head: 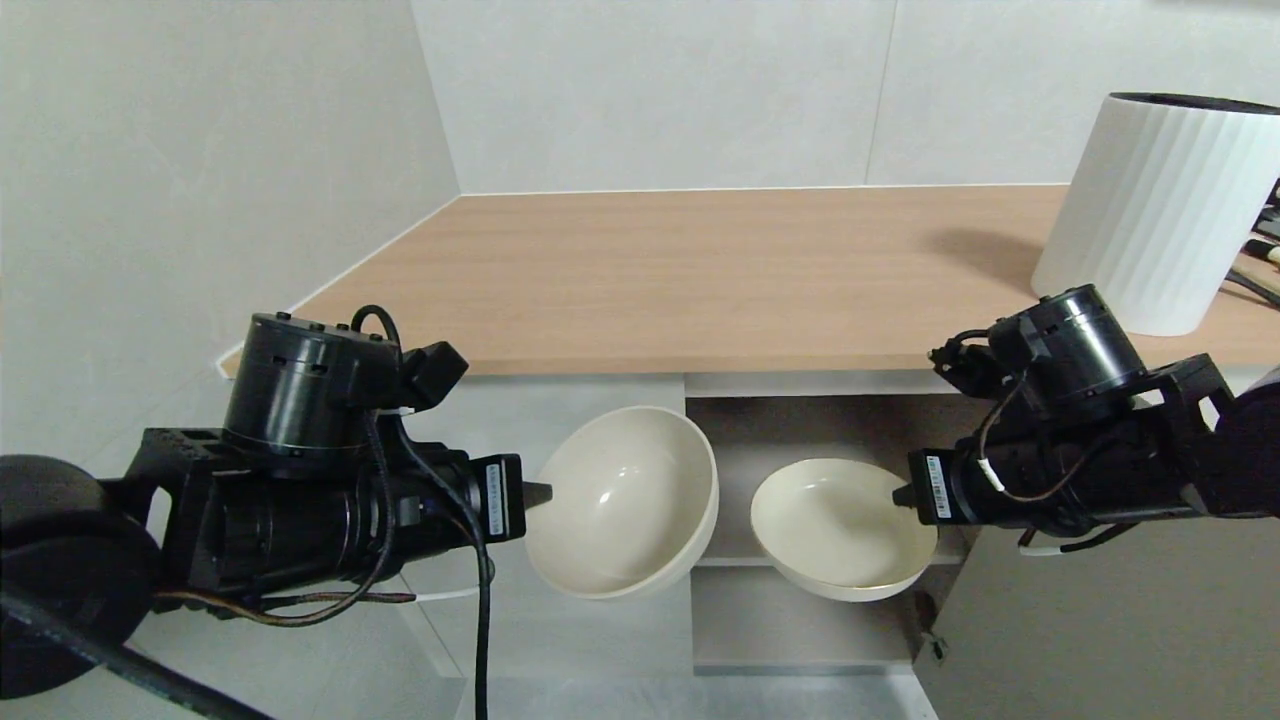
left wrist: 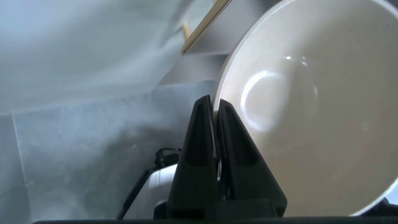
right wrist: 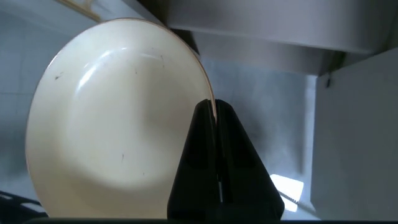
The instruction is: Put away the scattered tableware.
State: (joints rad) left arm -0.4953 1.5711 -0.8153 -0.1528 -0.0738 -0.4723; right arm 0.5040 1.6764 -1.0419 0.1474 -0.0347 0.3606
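Two cream bowls hang in the air in front of an open cabinet under the wooden counter. The deeper cream bowl (head: 625,500) (left wrist: 311,106) is tilted, and my left gripper (head: 540,492) (left wrist: 215,109) is shut on its rim. The shallower cream bowl (head: 840,525) (right wrist: 118,118) sits more level to the right, with my right gripper (head: 900,495) (right wrist: 214,109) shut on its rim. Both bowls are held below the counter's front edge, a small gap apart.
The wooden counter (head: 700,270) runs along the wall above. A tall white ribbed container (head: 1160,210) stands at its right end. The open cabinet (head: 800,440) has a shelf (head: 730,560) behind the bowls. A cabinet door panel (head: 1100,620) stands at the right.
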